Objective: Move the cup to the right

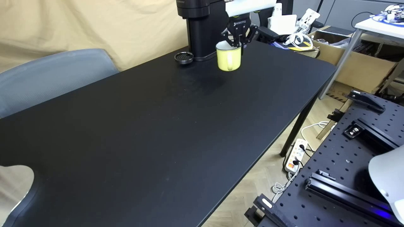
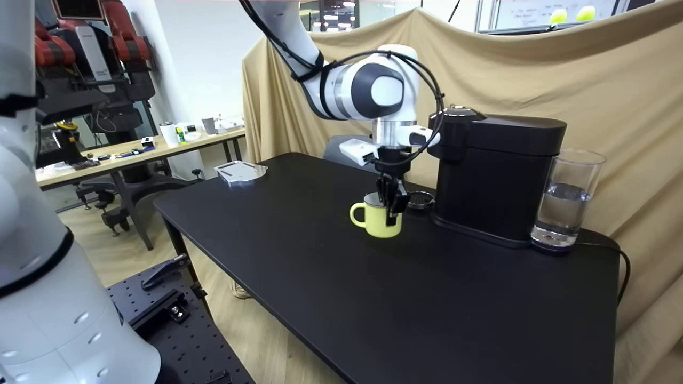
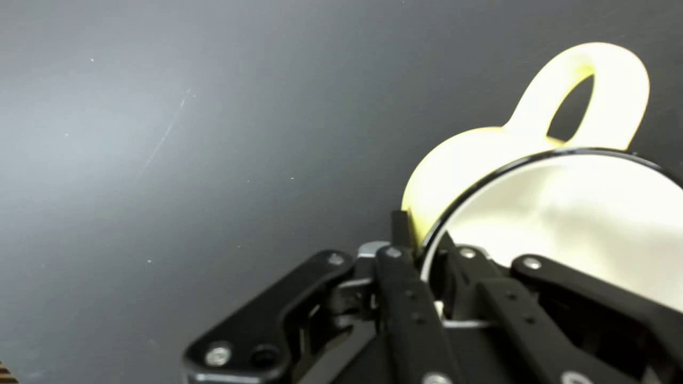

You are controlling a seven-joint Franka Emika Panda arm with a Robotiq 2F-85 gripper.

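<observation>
A jointed black claw (image 3: pixel 425 241) pinches the wall of a short pale-yellow cylindrical cup (image 2: pixel 375 223), white inside and dark-rimmed, one finger inside and one out, at a black flat-topped counter (image 1: pixel 151 132), nearer the long edge by the tan cloth curtain (image 1: pixel 126 22) than the opposite edge. The cup looks roughly upright; whether its base clears the surface is hard to tell. The one-sided hold is the likeliest trouble: a sudden start or stop could make the cup pivot on that pinch or slip loose, and a lean would land it edge-first and tip it. A drift toward the curtain-side edge could bump the boxy black machine (image 2: pixel 496 181) or the flat round black dish (image 1: pixel 184 56) beside it. The jutting yellow handle (image 3: pixel 621 96) may snag first. Near the counter's corner, the clear cylinder of water (image 2: pixel 563 208) threatens a spill if struck.
</observation>
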